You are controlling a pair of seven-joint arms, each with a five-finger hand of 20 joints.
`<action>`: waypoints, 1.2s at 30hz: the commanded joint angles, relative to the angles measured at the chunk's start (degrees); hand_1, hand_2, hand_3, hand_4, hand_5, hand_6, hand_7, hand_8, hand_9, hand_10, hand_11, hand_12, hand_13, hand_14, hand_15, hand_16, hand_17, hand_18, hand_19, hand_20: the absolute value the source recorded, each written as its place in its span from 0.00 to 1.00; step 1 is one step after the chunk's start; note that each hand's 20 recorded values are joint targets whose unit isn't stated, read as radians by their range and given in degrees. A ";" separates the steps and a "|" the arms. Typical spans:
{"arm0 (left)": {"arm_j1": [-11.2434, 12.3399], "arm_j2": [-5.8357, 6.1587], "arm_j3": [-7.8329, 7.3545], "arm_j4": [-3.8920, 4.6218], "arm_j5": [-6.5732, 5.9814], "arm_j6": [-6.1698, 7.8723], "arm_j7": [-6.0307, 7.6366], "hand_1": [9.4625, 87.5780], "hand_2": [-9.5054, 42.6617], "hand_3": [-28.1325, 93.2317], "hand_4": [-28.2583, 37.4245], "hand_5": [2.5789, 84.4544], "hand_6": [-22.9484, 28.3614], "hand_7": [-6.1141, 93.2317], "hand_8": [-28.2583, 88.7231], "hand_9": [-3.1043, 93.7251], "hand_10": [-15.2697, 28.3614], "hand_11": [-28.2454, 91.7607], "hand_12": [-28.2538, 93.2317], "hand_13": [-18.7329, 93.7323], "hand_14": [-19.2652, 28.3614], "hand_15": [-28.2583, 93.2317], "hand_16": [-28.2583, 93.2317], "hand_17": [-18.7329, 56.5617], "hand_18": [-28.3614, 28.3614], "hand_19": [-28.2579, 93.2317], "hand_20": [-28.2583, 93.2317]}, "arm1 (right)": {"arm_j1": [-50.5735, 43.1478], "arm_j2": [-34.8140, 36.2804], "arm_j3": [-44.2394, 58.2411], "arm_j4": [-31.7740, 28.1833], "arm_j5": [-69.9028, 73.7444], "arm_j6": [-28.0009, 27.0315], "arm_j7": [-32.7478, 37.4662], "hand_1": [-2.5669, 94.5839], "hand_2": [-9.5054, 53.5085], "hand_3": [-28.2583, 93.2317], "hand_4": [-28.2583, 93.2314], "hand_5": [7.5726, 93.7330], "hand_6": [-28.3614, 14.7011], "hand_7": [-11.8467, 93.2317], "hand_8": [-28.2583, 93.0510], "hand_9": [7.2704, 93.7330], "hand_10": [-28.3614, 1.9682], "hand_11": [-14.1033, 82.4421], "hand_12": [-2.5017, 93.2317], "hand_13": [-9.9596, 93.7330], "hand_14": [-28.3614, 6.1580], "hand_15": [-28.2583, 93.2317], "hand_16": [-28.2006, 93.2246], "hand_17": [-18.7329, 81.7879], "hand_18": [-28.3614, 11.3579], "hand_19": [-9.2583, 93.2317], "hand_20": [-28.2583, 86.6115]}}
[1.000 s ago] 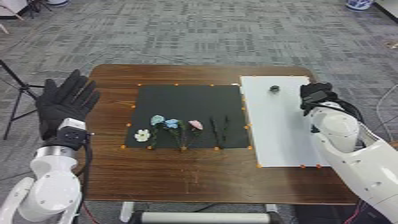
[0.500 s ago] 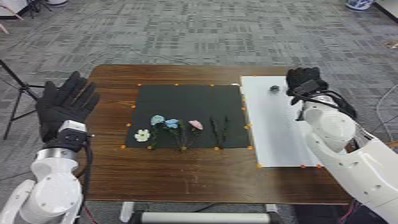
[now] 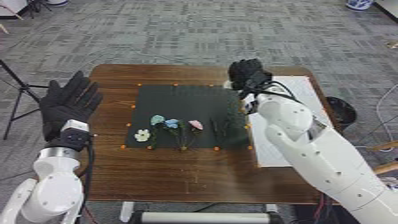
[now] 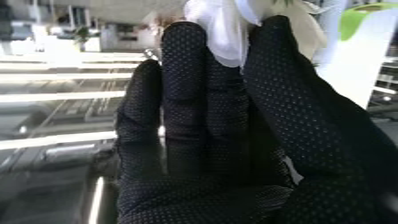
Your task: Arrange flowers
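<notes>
In the head view my right hand (image 3: 249, 75) is above the black mat's back right corner, beside the white sheet. The right wrist view shows the right hand (image 4: 191, 115) pinching a white flower (image 4: 222, 32) between its thumb and fingers, with a green leaf (image 4: 358, 19) near it. My left hand (image 3: 68, 104) has its fingers straight at the table's left edge. On the mat (image 3: 182, 97) lie a light blue flower (image 3: 157, 119), a blue flower (image 3: 171, 123), a pink flower (image 3: 195, 125) and thin dark stems (image 3: 216, 132). A small white flower (image 3: 142, 135) lies left of them.
The white sheet (image 3: 275, 155) covers the right part of the brown table (image 3: 178, 175), partly under the right arm. Orange marks dot the edges of the mat. A black bin (image 3: 341, 111) stands on the floor beyond the table's right edge.
The right hand has swung left from the white sheet's right side to the mat's back right corner, uncovering the black bin. The left hand and the flowers on the mat have stayed put.
</notes>
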 commanded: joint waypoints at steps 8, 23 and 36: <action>0.85 -0.04 -0.45 -0.41 0.46 0.51 -0.46 0.18 0.50 0.79 0.00 0.50 0.62 0.15 0.17 0.36 0.68 0.38 0.29 0.37 0.73 0.41 0.20 0.13 0.77 0.54 0.30 | -2.18 0.33 -4.88 -0.61 -4.80 -3.55 -3.80 0.63 0.00 0.81 0.00 0.74 0.68 0.50 0.24 0.88 0.72 0.27 0.49 0.70 0.67 0.57 0.59 0.47 0.23 0.80 0.59; 0.83 0.03 -1.50 -0.06 -1.12 -1.04 0.33 0.18 0.50 0.79 0.00 0.50 0.63 0.15 0.17 0.36 0.68 0.39 0.29 0.37 0.73 0.42 0.20 0.13 0.76 0.55 0.30 | -3.23 0.21 -5.07 -1.14 -5.65 -4.31 -4.52 0.62 0.00 0.80 0.00 0.72 0.70 0.49 0.20 0.86 0.75 0.26 0.47 0.68 0.68 0.56 0.59 0.46 0.23 0.79 0.59; 1.61 0.24 -1.99 -0.62 -2.70 -0.96 1.51 0.18 0.48 0.80 0.00 0.47 0.63 0.15 0.17 0.35 0.69 0.39 0.29 0.37 0.73 0.42 0.20 0.13 0.76 0.55 0.30 | -3.82 0.96 -4.48 -2.93 -5.85 -4.86 -4.38 0.53 0.00 0.80 0.00 0.69 0.69 0.41 0.19 0.80 0.71 0.30 0.39 0.65 0.56 0.64 0.47 0.44 0.22 0.79 0.59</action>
